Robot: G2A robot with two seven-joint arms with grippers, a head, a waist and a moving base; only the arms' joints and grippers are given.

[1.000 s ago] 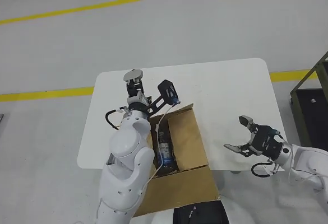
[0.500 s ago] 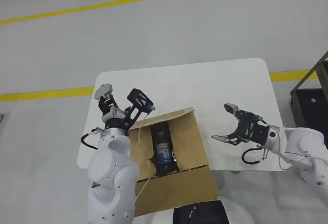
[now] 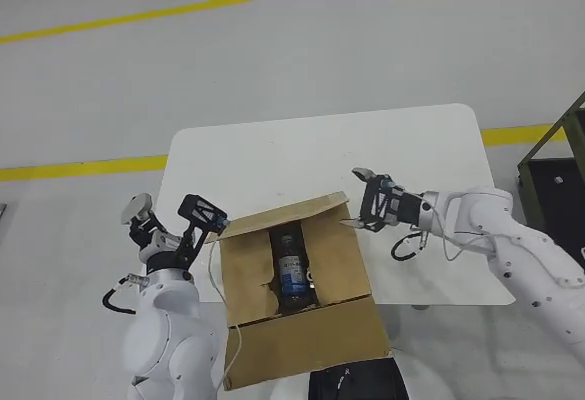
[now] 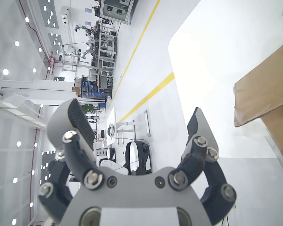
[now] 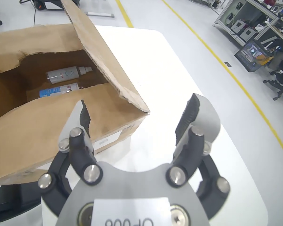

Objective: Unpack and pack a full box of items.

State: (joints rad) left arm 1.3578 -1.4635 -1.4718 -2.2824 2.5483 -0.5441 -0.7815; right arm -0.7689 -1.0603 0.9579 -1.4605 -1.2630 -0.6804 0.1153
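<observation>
Now we are holding the right pincer (image 3: 355,198) wide and empty beside the box (image 3: 337,255) — probably to grip its raised flap (image 5: 101,48) — while the left pincer (image 3: 169,213), equally wide, is hanging at the edge of the table (image 3: 412,150); bottles (image 3: 292,272) are lying inside.

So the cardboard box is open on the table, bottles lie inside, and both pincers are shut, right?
No, both are open. The wrist views show the left pincer and the right pincer spread wide and empty. The rest is right: the cardboard box is open on the table with bottles lying inside.
</observation>
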